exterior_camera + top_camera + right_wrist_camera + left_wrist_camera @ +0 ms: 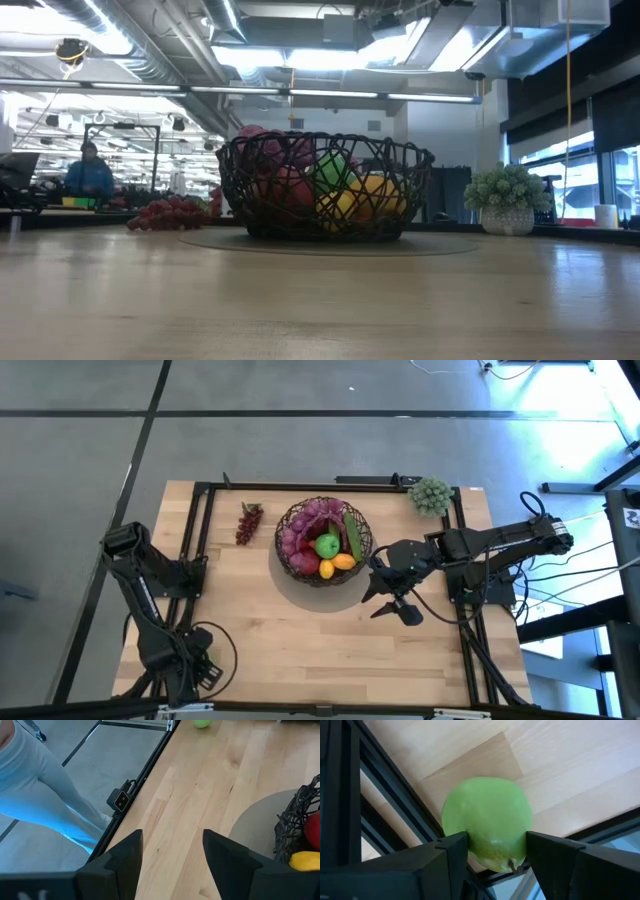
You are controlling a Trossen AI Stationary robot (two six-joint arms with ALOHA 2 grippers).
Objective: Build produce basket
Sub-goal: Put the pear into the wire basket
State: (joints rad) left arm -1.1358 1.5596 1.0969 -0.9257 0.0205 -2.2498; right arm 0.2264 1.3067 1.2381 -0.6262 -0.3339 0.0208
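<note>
The dark woven wire basket (322,540) (325,185) stands on a round grey mat at the table's middle, holding purple grapes, red fruit, a green apple (327,545), a yellow lemon (327,569) and a green cucumber (352,532). A dark red bunch of grapes (248,523) (170,213) lies on the wood to its left. At the near left corner my left gripper (202,652) (495,862) points down, shut on another green apple (487,822) (202,722). My right gripper (395,605) (172,855) hangs open above the table, right of the basket, with nothing between its fingers. My left gripper pinches the green apple between its two fingers, one on each of two opposite sides (470,845), close to the stem end (512,865). The fingers come from above, pointing down. Whether the apple rests on the wood or hangs clear of it, I cannot tell.
A pale green bumpy cluster in a white pot (430,495) (508,200) stands at the far right corner. A black metal frame (200,520) (395,795) borders the table. A person's pale-trousered legs (40,785) stand beyond the table's edge. Bare wood lies in front of the basket.
</note>
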